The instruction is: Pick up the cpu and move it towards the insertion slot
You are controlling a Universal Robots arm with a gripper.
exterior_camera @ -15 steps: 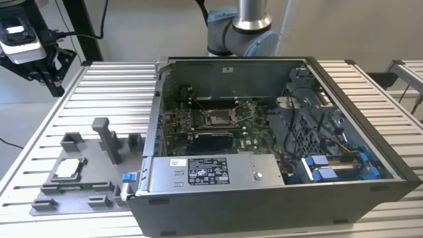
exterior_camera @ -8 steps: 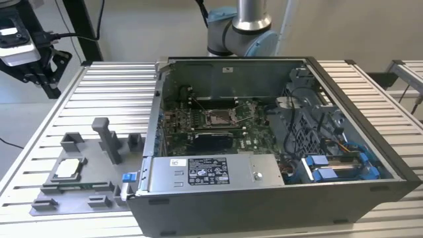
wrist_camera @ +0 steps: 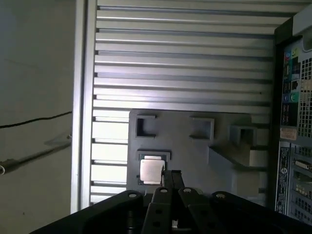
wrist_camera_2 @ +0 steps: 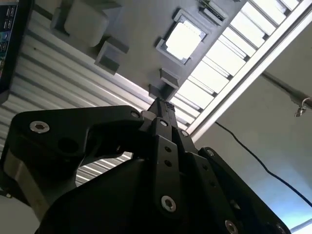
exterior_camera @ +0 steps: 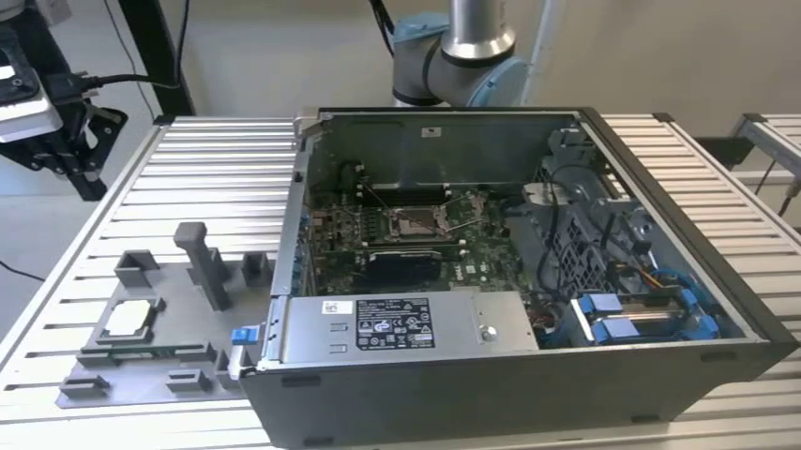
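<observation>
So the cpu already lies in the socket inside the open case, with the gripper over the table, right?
No. The exterior view shows the cpu lying in the grey fixture on the table, outside the case; the socket holds no chip. The gripper is over the table, per the first wrist view.
</observation>
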